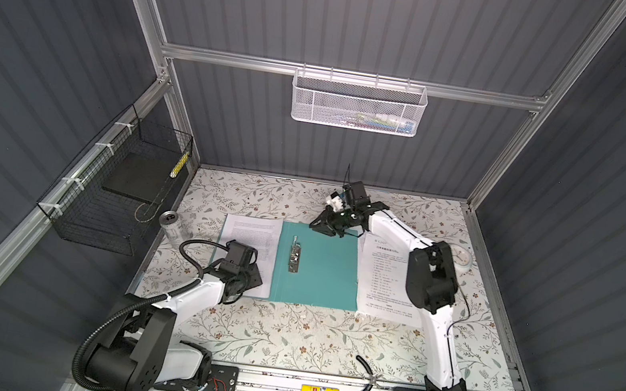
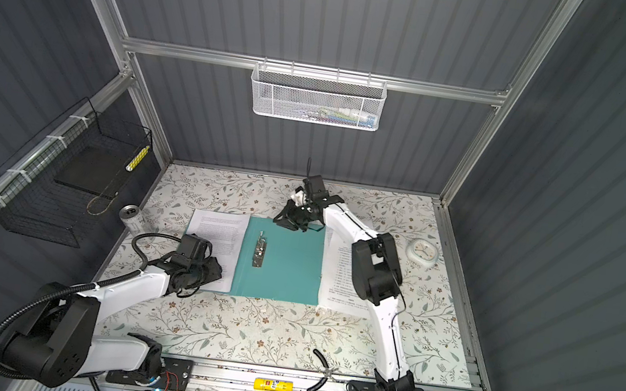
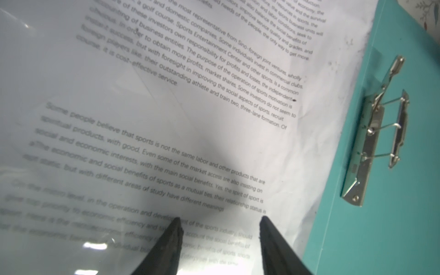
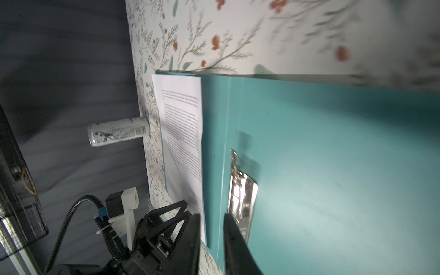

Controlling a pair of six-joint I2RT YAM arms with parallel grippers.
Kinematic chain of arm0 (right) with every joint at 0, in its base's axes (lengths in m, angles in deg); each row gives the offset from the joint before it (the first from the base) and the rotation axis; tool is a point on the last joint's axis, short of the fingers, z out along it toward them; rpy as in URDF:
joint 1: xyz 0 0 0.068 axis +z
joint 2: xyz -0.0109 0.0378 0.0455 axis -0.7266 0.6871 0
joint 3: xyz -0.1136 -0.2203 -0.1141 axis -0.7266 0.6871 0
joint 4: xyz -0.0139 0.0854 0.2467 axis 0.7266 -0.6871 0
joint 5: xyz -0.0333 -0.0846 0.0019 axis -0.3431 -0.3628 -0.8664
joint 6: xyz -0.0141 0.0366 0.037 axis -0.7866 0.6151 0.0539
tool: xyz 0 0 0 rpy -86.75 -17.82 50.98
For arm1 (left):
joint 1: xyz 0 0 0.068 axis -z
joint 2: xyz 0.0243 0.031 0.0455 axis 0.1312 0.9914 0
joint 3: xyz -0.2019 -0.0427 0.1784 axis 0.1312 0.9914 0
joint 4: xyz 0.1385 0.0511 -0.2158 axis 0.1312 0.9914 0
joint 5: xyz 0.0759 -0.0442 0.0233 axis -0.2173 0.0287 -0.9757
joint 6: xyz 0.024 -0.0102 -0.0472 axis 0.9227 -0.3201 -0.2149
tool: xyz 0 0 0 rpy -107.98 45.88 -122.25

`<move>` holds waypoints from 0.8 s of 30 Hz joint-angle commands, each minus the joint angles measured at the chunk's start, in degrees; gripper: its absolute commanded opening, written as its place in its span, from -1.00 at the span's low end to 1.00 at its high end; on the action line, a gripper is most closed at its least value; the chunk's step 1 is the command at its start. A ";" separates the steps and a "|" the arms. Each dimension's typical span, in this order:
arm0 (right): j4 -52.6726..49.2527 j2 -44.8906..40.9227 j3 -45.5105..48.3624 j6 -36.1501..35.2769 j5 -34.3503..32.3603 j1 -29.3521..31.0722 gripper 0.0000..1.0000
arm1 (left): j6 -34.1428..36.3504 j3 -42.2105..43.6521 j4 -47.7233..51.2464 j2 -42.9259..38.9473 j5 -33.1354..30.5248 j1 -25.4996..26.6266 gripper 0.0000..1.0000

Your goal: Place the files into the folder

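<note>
The files [image 1: 250, 237] are light, limp and slick, lying flat on the open folder [image 1: 317, 264] and the tabletop [image 1: 282, 335], so a free corner looks the best place to pinch. The left claw [image 3: 220, 221] hangs low and spread, a sheet [image 3: 166, 107] right beneath its tips. The right claw [image 4: 212, 216], its arm reaching far out, stands slightly parted at the folder's far edge, with nothing seen between its tips.
</note>
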 commanded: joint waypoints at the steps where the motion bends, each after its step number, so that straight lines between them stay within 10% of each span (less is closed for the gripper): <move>1: -1.30 -12.19 9.06 -7.35 -5.72 -6.70 -0.50 | 5.08 -5.42 3.09 -1.80 0.74 -0.43 0.28; 13: 1.26 -39.74 40.57 -10.83 -11.30 -30.79 -0.27 | 9.89 -25.92 7.67 2.54 3.31 6.06 0.49; 24: 2.11 -45.96 52.39 -13.32 -14.57 -41.03 0.19 | 7.40 -31.95 2.23 10.36 2.97 16.27 0.49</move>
